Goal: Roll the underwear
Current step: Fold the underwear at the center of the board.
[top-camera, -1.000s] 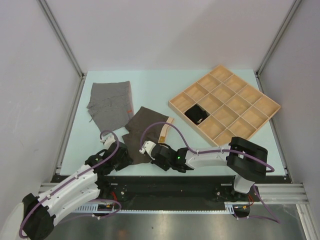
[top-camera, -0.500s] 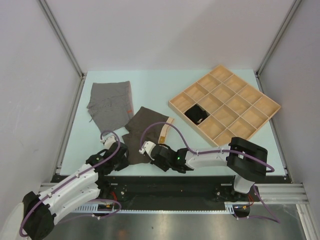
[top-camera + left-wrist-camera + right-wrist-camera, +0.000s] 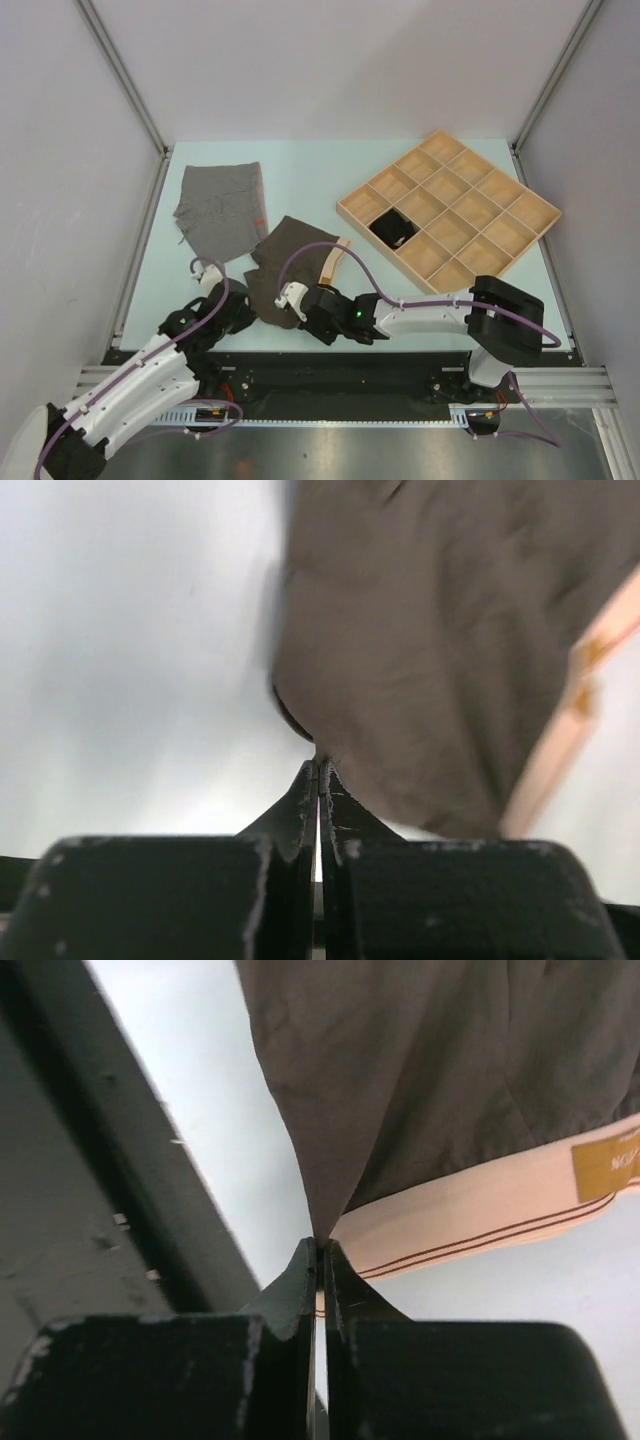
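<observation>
The dark brown underwear (image 3: 290, 262) lies near the table's front edge, its tan waistband (image 3: 331, 262) to the right. My left gripper (image 3: 319, 763) is shut on the cloth's near left edge (image 3: 440, 650), and in the top view it (image 3: 247, 303) sits at that corner. My right gripper (image 3: 320, 1243) is shut on a pinched corner of the same cloth (image 3: 420, 1070), just by the waistband (image 3: 500, 1210); from above it (image 3: 283, 305) is at the near right edge. The heather grey underwear (image 3: 222, 208) lies flat at the back left. The black underwear (image 3: 392, 229) sits in a tray compartment.
The compartmented wooden tray (image 3: 470, 195) stands at the right, turned diagonally. The dark table rail (image 3: 110, 1160) runs close beside the right gripper. White enclosure walls stand on both sides and at the back.
Both grippers have closed on the brown underwear's near edge. The left arm has risen slightly, and the cloth's near edge is drawn up a little between them.
</observation>
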### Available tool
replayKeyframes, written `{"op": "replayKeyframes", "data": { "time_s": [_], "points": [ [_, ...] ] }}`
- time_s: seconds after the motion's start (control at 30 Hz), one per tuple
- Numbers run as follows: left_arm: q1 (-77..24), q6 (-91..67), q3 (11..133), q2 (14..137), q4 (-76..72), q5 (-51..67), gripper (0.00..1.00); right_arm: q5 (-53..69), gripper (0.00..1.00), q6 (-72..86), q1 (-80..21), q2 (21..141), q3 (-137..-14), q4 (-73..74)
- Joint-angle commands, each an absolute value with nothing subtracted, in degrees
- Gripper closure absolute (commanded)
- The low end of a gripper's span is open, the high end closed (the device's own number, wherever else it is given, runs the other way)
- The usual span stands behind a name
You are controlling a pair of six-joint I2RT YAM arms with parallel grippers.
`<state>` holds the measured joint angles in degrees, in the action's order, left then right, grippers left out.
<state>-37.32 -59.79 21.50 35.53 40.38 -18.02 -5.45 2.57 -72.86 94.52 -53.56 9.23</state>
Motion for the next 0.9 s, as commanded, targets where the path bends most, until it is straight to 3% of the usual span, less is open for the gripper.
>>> {"op": "replayKeyframes", "data": {
  "time_s": [0.0, 0.43, 0.87],
  "points": [
    [-37.35, -62.22, 26.89, 31.65, 45.33, -23.81, 1.0, 0.78, 1.0, 4.04, -74.18, 91.67, -56.77, 11.51],
    [-37.35, -62.67, 31.73, 23.11, 52.56, -29.26, 1.0, 15.47, 1.0, 7.38, -76.03, 95.62, -65.12, 15.11],
    [-37.18, -41.68, 42.44, 46.48, 36.58, -27.78, 1.0, 26.1, 1.0, 11.07, -60.13, 97.21, -68.91, 18.81]
  ]
}}
